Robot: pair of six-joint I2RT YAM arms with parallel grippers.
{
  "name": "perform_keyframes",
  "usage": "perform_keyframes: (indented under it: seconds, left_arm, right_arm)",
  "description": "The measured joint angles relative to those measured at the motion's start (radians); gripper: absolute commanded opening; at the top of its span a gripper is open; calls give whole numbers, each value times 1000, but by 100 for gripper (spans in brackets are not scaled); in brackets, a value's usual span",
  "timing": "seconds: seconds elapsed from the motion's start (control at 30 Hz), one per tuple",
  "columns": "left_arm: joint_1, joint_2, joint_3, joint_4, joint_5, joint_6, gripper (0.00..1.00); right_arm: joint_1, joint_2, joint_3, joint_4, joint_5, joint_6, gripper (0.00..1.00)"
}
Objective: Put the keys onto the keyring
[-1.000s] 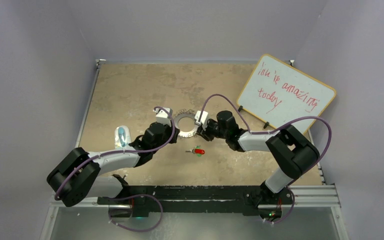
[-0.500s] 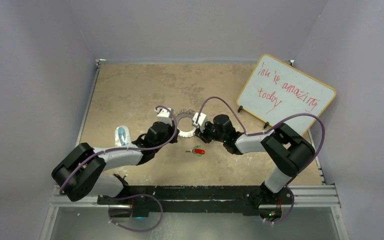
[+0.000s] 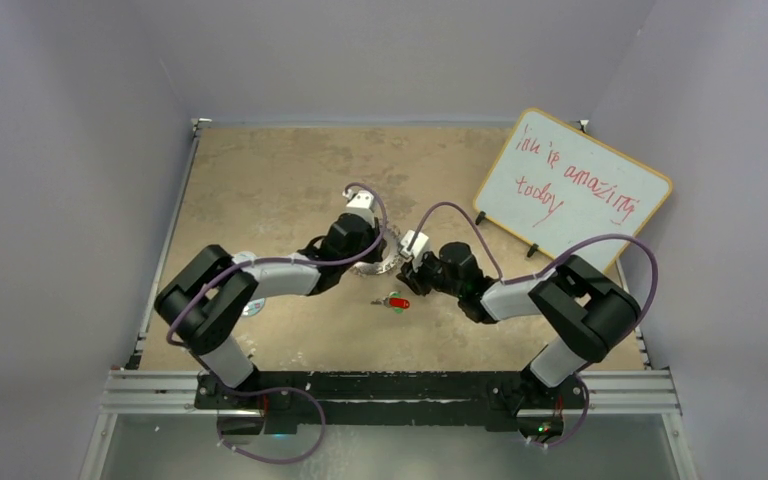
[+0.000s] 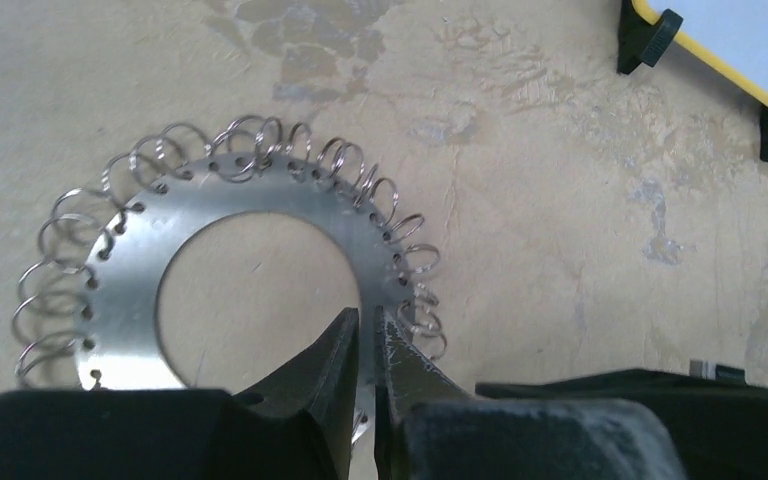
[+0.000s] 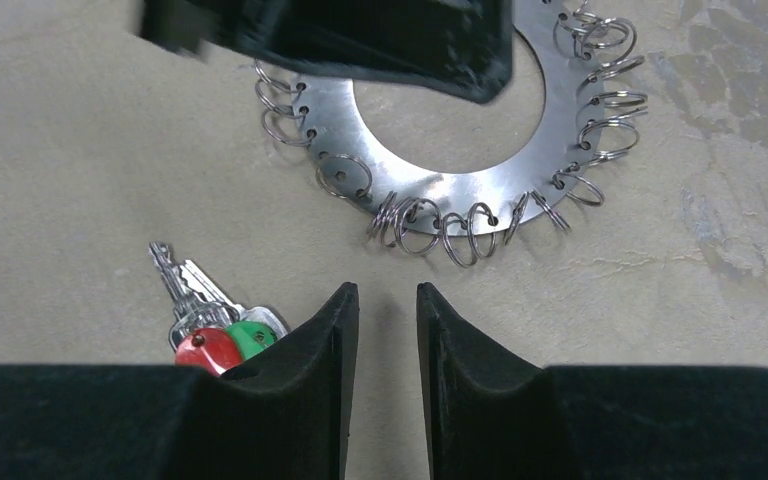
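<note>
The keys, red and green heads together, lie on the table just beside one finger of the right gripper, whose jaws stand apart with nothing between them. The keyring lies flat just beyond the keys. The left gripper sits at the ring's inner edge, jaws a slit apart. Whether they pinch the band cannot be told.

The right gripper has its two fingers a little apart over the table. The keys lie beside one finger. The keyring lies flat just ahead.
</note>
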Motion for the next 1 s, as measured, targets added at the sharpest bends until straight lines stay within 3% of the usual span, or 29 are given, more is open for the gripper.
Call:
perform_keyframes:
  seconds: [0.17,0.37,1.0]
  left_arm:
    - [0,129,114,-29,45,20,4]
    - [0,196,130,-86,68,37,0]
    - [0,38,-69,-61,62,-37,0]
  right_arm:
    - [0,-28,-29,45,10,45,31]
    - [0,-39,-59,81,44,66,37]
    - [4,-7,-66,168,-46,41,39]
